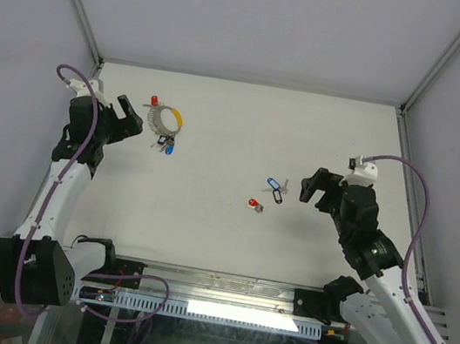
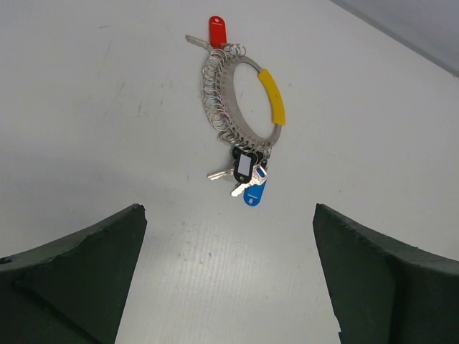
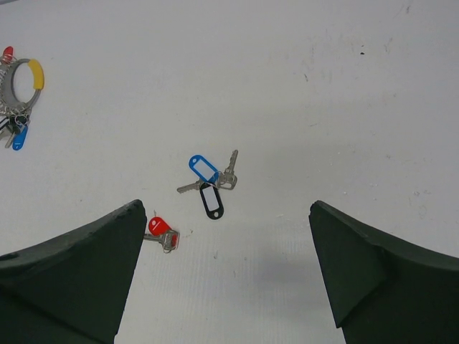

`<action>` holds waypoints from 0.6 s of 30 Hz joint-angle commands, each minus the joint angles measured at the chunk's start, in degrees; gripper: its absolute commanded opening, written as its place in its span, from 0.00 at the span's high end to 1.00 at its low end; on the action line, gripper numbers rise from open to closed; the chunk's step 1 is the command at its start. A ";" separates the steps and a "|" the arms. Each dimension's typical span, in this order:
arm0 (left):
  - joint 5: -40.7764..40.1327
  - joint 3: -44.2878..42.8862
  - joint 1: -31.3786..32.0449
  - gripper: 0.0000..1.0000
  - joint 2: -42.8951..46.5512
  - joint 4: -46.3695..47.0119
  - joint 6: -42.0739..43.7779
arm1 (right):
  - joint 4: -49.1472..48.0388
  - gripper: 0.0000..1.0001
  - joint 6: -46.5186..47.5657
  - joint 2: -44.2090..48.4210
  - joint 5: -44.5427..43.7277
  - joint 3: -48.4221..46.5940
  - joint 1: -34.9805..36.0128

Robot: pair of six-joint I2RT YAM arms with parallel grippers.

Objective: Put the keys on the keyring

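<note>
The keyring (image 1: 162, 116) is a large silvery hoop with a yellow section (image 2: 272, 97), lying flat at the table's far left. A red-tagged key (image 2: 217, 30) hangs at its far end. Black-tagged (image 2: 244, 166) and blue-tagged (image 2: 254, 192) keys hang at its near end. My left gripper (image 1: 127, 119) hovers open just left of the hoop, nothing between its fingers (image 2: 93, 265). Mid-table lie loose keys: a blue tag (image 3: 203, 168) and a black tag (image 3: 211, 201) bunched together, and a red-tagged key (image 3: 161, 226) close by. My right gripper (image 1: 312, 186) stands open to their right, apart from them.
Grey walls with metal corner posts (image 1: 77, 18) close in the white table (image 1: 201, 238) at the back and both sides. A cable rail (image 1: 224, 312) runs along the near edge between the arm bases. Many small split rings (image 2: 215, 93) crowd the hoop's left side.
</note>
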State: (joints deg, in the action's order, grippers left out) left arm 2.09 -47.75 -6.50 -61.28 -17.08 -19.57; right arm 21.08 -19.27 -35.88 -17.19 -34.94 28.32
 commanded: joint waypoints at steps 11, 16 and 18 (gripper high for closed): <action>4.56 -7.85 9.15 0.01 -8.93 2.56 2.92 | 0.16 0.01 -2.62 -9.17 9.58 -3.85 -0.12; -7.79 -15.80 19.36 0.01 -19.24 0.13 3.64 | 0.03 0.01 -2.64 -11.31 13.37 -3.65 -0.17; -8.18 -18.40 19.42 0.01 -25.46 0.17 4.21 | 0.31 0.01 -2.84 -11.73 14.87 -3.60 -0.18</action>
State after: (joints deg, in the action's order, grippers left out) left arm 1.17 -60.80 12.10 -79.09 -17.34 -17.02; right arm 23.03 -21.54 -47.16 -6.79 -36.42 28.32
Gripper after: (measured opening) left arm 0.992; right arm 0.991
